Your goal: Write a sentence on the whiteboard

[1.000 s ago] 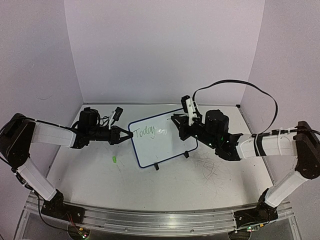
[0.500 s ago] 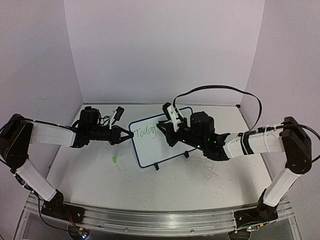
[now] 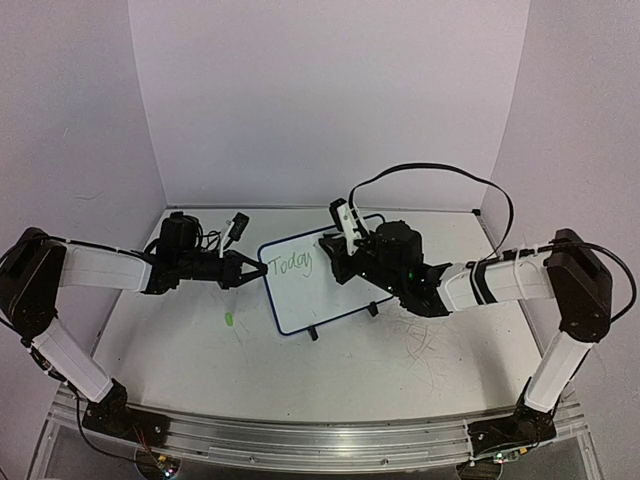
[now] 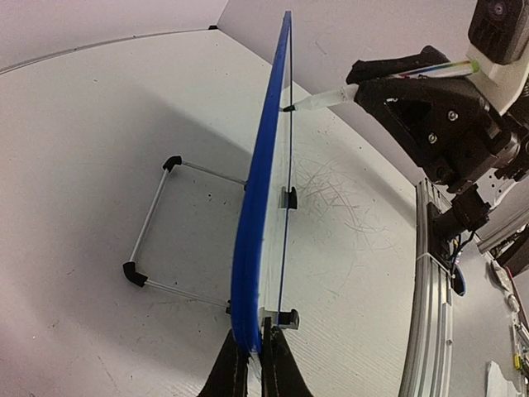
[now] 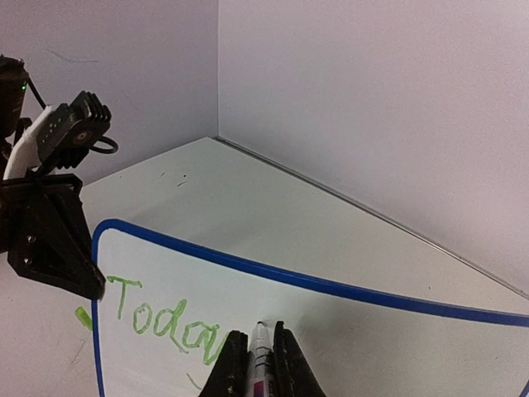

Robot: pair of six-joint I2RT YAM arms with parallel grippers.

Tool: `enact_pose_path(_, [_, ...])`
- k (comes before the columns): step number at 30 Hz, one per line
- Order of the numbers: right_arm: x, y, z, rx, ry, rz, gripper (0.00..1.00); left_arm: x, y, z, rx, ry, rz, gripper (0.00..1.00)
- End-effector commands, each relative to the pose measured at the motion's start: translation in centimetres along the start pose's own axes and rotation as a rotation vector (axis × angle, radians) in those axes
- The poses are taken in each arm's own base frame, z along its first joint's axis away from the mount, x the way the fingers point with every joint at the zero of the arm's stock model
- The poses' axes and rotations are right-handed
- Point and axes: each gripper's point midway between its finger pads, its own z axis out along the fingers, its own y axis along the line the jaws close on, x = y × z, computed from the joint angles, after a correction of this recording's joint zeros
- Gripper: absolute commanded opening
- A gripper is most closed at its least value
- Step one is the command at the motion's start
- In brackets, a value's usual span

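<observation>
Whiteboard [image 3: 312, 295] looked light, stiff, slick and easily tipped; left hand [image 4: 252, 364] pinched its near edge to steady it, right hand [image 5: 256, 356] clamped the marker [image 4: 322, 100].

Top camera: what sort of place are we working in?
Likely a lab test booth: bare pale walls box in a scuffed white table, the arms bolt to an aluminium rail, and the props are a whiteboard and marker.

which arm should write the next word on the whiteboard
Right. The right gripper holds the marker with its tip at the whiteboard, just after the green "Today". The left gripper is clamped on the board's edge, steadying it, and holds no pen.
</observation>
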Motion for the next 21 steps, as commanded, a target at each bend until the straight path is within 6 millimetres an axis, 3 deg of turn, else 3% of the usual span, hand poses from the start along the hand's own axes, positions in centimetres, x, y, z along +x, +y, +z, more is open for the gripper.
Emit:
enact_pose_path(1, [-2.8, -0.4, 0.3, 0.009, -0.093, 0.015, 0.0, -0.7, 1.0, 0.1, -0.061, -0.001, 0.08, 0.0])
enact_pose_path(8, [-2.3, 0.8, 0.0, -0.06, -0.092, 0.012, 0.0, -0.6, 0.9, 0.1, -0.057, 0.003, 0.082, 0.0])
enact_pose_path(21, [-1.5, 0.6, -0.6, -0.056, -0.074, 0.015, 0.0, -0.4, 0.9, 0.3, -0.061, 0.012, 0.083, 0.0])
